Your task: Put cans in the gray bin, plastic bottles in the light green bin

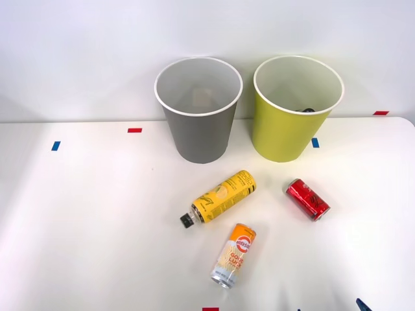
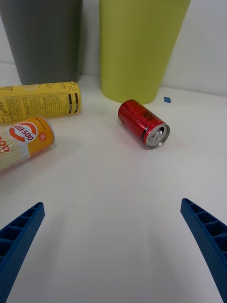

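Two smooth tapered bins with white rims, gray bin just beside light green bin, upright on a plain white table against a pale wall. In front of the gray bin, lying down: glossy yellow plastic bottle with black cap, slim orange-and-cream can nearer; short red can before the green bin. Right gripper, blue ribbed fingers spread wide, empty, above bare table near the red can.

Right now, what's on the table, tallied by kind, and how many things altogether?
Cans: 2, a red can and an orange-and-cream can, both lying on their sides.
Plastic bottles: 1, a yellow bottle, lying down.
Bins: 2, a gray bin and a light green bin, both upright.
Total: 5.
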Motion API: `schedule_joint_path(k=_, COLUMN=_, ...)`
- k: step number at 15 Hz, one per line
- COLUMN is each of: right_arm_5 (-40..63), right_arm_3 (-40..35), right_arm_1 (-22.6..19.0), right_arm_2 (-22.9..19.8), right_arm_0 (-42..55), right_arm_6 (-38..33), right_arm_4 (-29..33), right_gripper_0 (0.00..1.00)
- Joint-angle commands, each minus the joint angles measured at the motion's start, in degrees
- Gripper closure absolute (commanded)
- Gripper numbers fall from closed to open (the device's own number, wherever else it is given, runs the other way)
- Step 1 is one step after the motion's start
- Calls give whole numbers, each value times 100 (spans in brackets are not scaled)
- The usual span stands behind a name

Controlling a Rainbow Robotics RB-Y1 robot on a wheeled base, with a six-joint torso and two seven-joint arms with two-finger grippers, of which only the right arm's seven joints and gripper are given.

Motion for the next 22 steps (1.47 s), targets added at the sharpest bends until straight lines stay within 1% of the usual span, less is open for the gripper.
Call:
schedule_joint_path(k=1, right_arm_5=0, right_arm_3=0, right_arm_1=0, right_arm_2=0, right_arm_0=0, right_arm_6=0, right_arm_4=0, right_gripper_0=0)
schedule_joint_path(k=20, right_arm_5=0, right_arm_3=0, right_arm_1=0, right_arm_2=0, right_arm_0=0, right_arm_6=0, right_arm_4=0, right_gripper_0=0)
schedule_joint_path(k=21, right_arm_5=123, right_arm_3=202, right_arm_1=62, right_arm_2=-26, right_arm_0=-132, right_arm_6=0, right_arm_4=0, right_gripper_0=0)
schedule_joint_path(k=22, right_arm_5=176, right_arm_3=202, right_arm_1=62, right_arm_2=-18, right_arm_0=-132, right_arm_6=0, right_arm_4=9, right_gripper_0=0)
